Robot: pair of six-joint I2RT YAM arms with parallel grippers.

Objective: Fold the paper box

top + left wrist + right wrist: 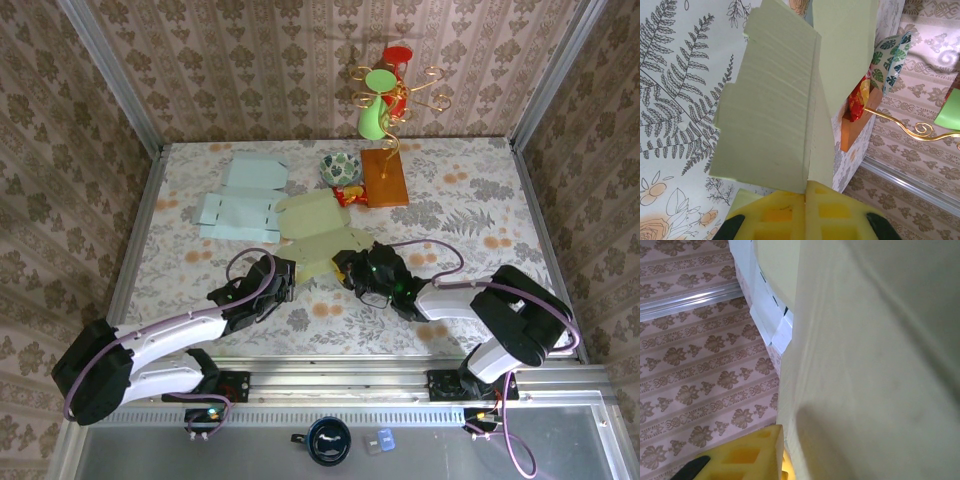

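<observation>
Paper box [312,232] runs near-to-far, left hand [806,192] pinching it, right hand [348,268] unclear.

Enclosure seen from above: the walls [300,60] at the rear, left and right of the frame are papered in a brown-and-beige damask pattern and meet at slanting metal corner posts [110,75] at upper left and upper right. At centre, the table [470,200] carries a pale cloth printed with ferns and orange blossoms. An aluminium rail [330,378] runs along its lower edge, with a grey ledge [130,455] below. Lighting is even and the shadows soft.
</observation>
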